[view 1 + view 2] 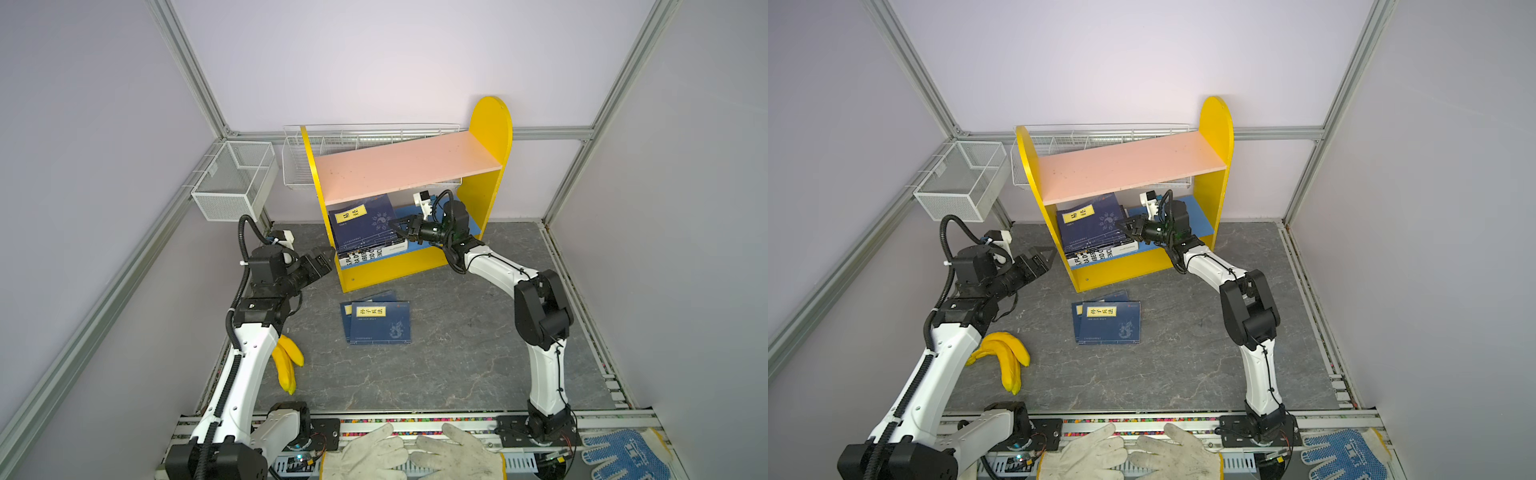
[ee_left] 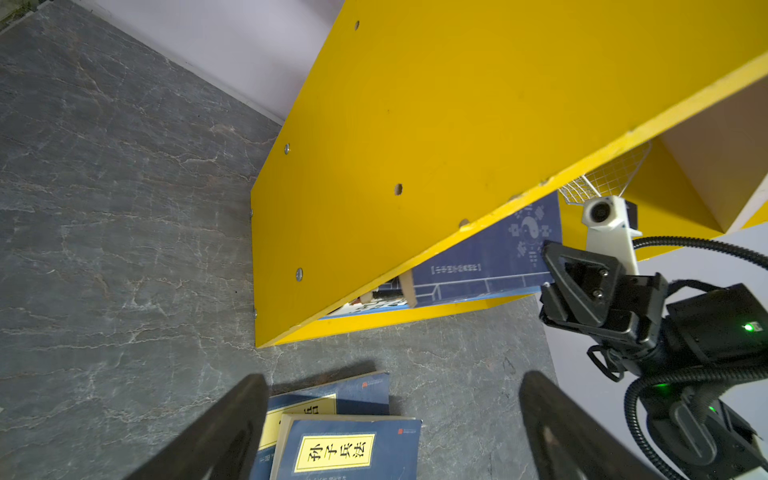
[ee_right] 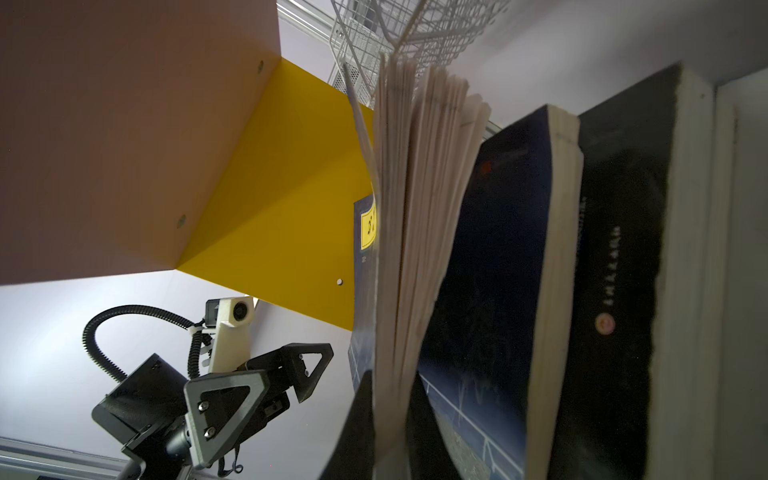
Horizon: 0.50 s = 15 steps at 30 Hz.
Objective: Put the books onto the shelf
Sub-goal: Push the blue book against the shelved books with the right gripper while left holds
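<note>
two books [image 1: 380, 324] on the table [image 1: 457, 365]; left claw [image 1: 328, 257] spread, right claw [image 1: 394, 227] pinching a shelved book [image 1: 361, 224].

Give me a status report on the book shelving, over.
Left gripper open, empty, beside the shelf. Right gripper shut on top navy book on its lower board. Two navy books on the table, nothing blocking them.

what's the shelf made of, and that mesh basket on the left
Shelf: likely painted wood board, matte yellow; screw heads and holes dot its side panel. Mesh basket: probably white-coated metal wire; fine see-through grid on a thin frame.
</note>
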Motion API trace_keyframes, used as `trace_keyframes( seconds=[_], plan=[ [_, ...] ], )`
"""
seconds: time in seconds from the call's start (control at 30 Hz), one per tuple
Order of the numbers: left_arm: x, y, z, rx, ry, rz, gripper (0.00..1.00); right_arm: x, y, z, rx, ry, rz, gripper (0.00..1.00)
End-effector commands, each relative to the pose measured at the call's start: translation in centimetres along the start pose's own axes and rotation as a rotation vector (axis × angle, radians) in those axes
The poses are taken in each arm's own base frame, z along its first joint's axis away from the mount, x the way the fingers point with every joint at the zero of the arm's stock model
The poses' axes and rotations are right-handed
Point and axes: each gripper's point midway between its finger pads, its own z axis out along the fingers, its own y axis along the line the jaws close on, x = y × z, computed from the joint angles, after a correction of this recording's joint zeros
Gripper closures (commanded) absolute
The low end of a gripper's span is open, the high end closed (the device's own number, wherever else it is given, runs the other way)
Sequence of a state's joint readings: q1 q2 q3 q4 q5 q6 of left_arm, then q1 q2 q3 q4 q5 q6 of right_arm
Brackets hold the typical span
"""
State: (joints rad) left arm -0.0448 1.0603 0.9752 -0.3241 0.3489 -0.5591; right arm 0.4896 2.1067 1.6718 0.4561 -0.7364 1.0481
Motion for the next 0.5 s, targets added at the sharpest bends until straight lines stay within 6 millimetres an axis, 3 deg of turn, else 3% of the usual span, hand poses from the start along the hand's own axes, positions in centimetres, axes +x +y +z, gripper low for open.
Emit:
trace_keyframes(
  seconds=[0.0,0.47],
  plan=[
    [-0.67,-0.45,-0.08,0.018,-0.015,0.041,0.05,-0.45,0.81,0.84,-0.012,-0.010,-0.050,0.89],
    [-0.35,-0.15,0.22,0.017,-0.010,0.037,0.05,-0.29,0.45,1.23,0.041,0.025,-0.061,0.89]
  ],
)
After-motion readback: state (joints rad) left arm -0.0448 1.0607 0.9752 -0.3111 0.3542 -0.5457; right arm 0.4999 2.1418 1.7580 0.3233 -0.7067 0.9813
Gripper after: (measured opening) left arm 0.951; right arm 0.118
